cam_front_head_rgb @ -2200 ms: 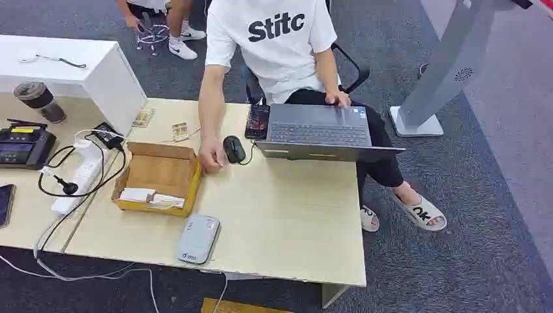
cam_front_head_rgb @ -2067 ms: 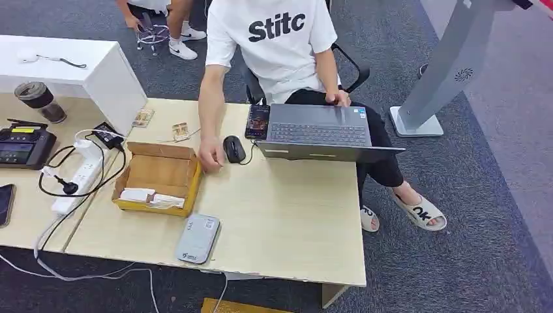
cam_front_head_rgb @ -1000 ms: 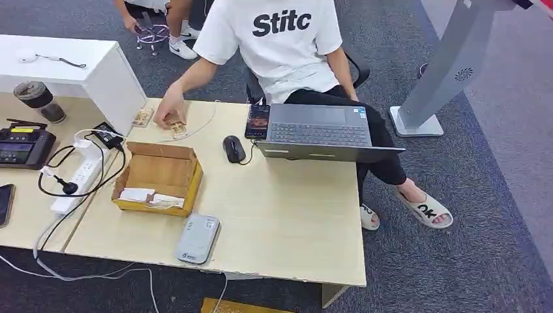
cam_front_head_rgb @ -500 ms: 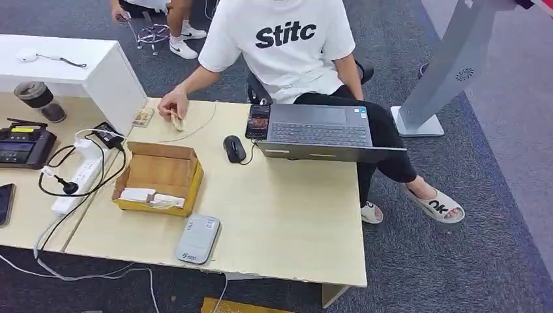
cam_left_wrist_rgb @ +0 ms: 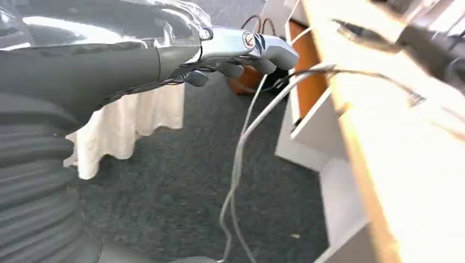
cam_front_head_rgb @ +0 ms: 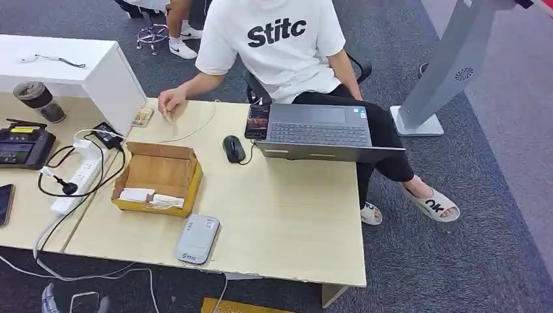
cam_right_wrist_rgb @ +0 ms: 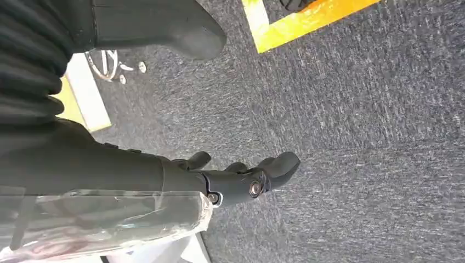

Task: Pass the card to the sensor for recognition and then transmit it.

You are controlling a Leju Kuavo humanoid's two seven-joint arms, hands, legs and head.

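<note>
A grey card reader (cam_front_head_rgb: 197,238) lies near the table's front edge. Just behind it stands an open cardboard box (cam_front_head_rgb: 171,155) with white cards (cam_front_head_rgb: 150,196) lying at its near end. My left hand (cam_left_wrist_rgb: 241,50) is below the table's front edge beside hanging cables, fingers stretched out and holding nothing. Its tips also rise into the bottom left corner of the head view (cam_front_head_rgb: 49,301). My right hand (cam_right_wrist_rgb: 241,178) hangs over the grey carpet with fingers loosely apart and empty.
A person in a white shirt sits at the far side; their hand (cam_front_head_rgb: 171,101) holds a small item by the far edge. A laptop (cam_front_head_rgb: 319,130), mouse (cam_front_head_rgb: 233,148) and phone (cam_front_head_rgb: 258,120) lie there. A power strip (cam_front_head_rgb: 78,179) with cables lies at the left.
The person's hand left the mouse, reached to the table's far left and picked up a small item. My left hand's tips have come into the head view's bottom left corner.
</note>
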